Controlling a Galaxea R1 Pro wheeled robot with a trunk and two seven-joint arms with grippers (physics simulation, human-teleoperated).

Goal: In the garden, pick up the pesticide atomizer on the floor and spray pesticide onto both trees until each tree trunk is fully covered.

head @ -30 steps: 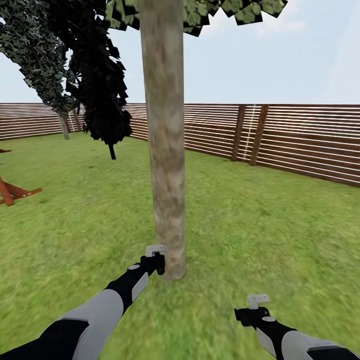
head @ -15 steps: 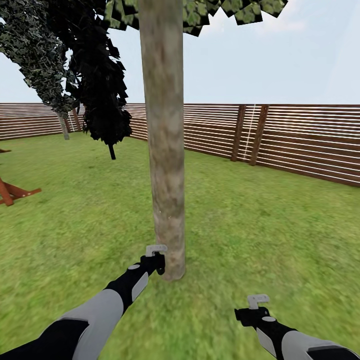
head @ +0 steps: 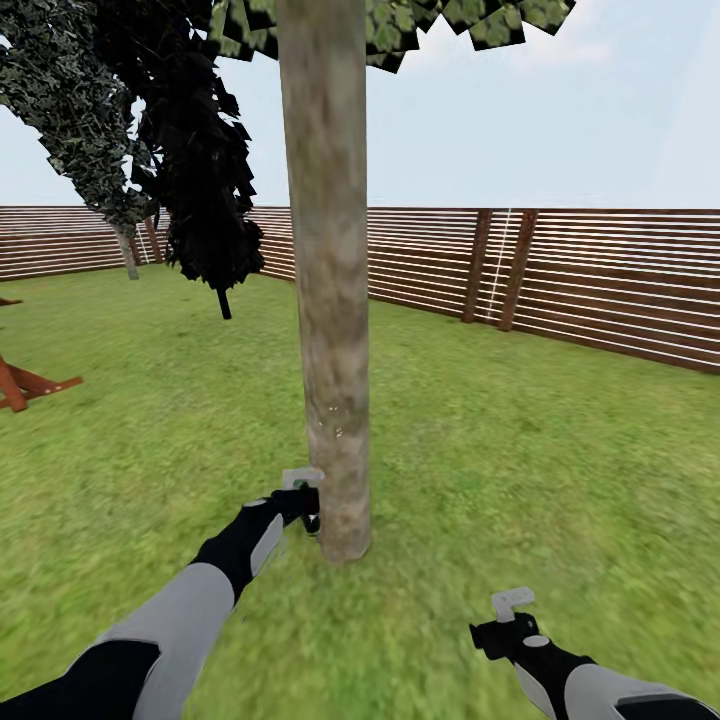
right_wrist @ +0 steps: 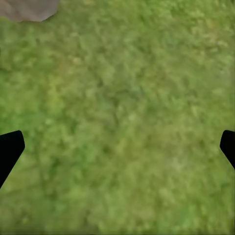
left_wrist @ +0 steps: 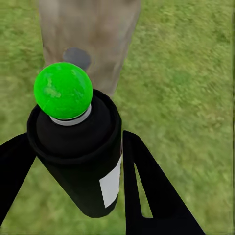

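Fingers, left: your two black fingers (left_wrist: 147, 191) pinch the black cylindrical pesticide atomizer with white label (left_wrist: 81, 161); its nozzle tip glows green.
Fingers, right: your right gripper (head: 513, 601) has its black fingertips (right_wrist: 10, 149) spread wide over green lawn (right_wrist: 127, 122).
Left arm: you reach it forward and low, left gripper (head: 300, 492) just beside the grey-brown mottled tree trunk (head: 330, 300), near the base.
Right arm: you hold it low, well apart from the trunk.
Pesticide: a few fine white specks (head: 331, 420) on the bark above the atomizer.
Background: horizontal wooden slat fence (head: 600, 280).

Right end effector (right_wrist: 117, 149) spread wide above blurred grass (right_wrist: 127, 112).
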